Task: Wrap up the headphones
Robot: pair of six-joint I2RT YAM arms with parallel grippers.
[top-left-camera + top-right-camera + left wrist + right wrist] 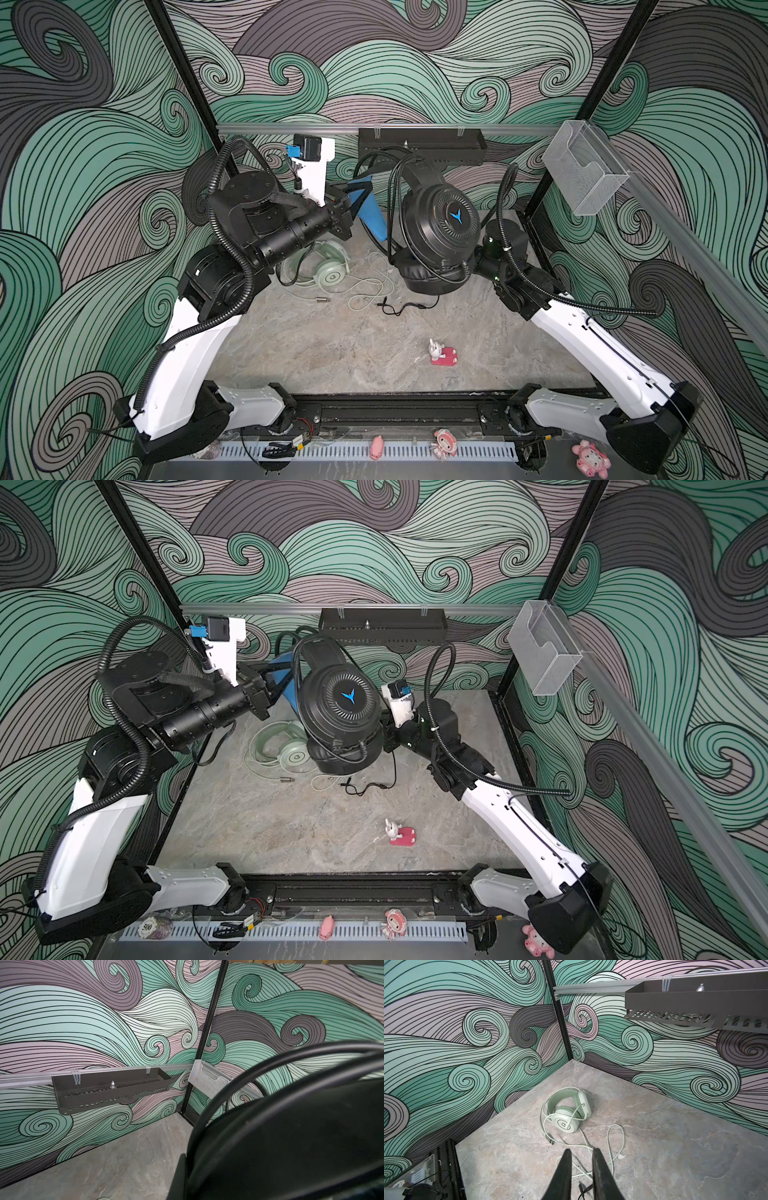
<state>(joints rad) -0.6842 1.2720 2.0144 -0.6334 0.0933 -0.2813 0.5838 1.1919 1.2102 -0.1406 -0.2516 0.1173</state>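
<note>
Wrapping is only partly done. The black over-ear headset (440, 220) hangs in the air with some loops of its black cable (405, 309) round it, and the end trails on the grey tabletop (332, 353). The pale green headset (566, 1118) lies there with its whitish cable (616, 1142) loose. The left fingers (349, 186) look pinched on the black headset's blue band. The right fingers (564, 1174) are a little apart and hold nothing.
</note>
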